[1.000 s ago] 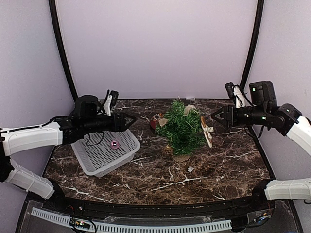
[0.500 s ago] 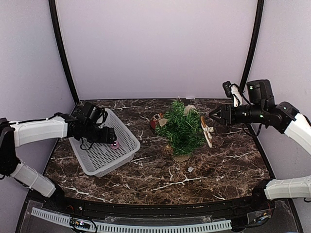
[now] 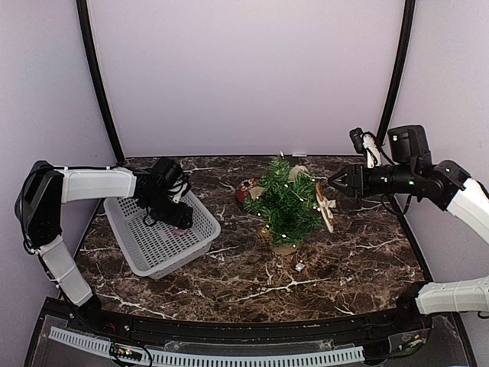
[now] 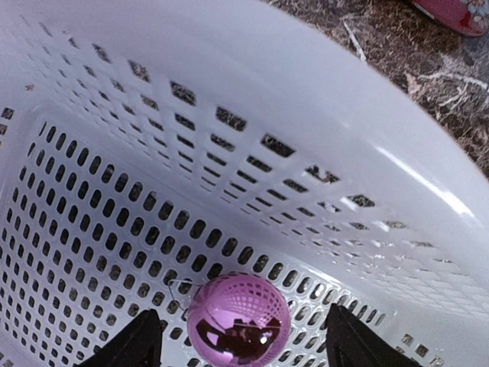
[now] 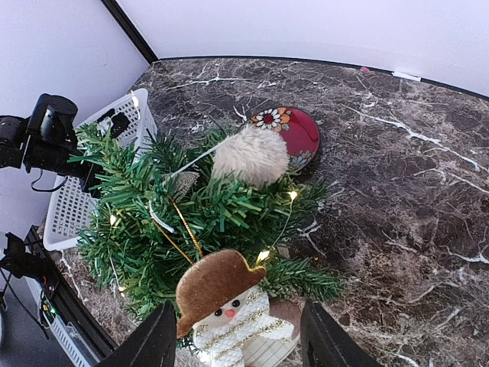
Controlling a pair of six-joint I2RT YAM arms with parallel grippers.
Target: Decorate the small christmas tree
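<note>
Left gripper [image 4: 241,353]: we see it down inside the white perforated basket [image 4: 229,92]. Its jaws are wide apart, one finger on either side of the shiny pink bauble [image 4: 238,319] with a gap on both sides, and nothing is held.
Bauble position: it rests on the basket floor close to the side wall, with a thin wire hanger at its upper left.
Step in hand: we judge this to be the pick of the bauble.
Doing it well: we would keep the ball centred between the fingers and go low enough to meet its widest part. We would then close gently and evenly, because a glossy round ball will likely roll toward the wall if one finger arrives first.
Tree position: the small christmas tree [image 3: 286,205] stands upright on the dark marble table [image 3: 344,267], well to the right of the basket, with its tiny lights lit. A fluffy white ornament [image 5: 248,157] sits near its top and a red plate [image 5: 294,130] lies just behind it.
Right gripper [image 5: 237,340]: it hovers by the tree's right side, jaws apart and clamping nothing. A snowman ornament [image 5: 225,302] with a brown hat shows between them against the branches.
</note>
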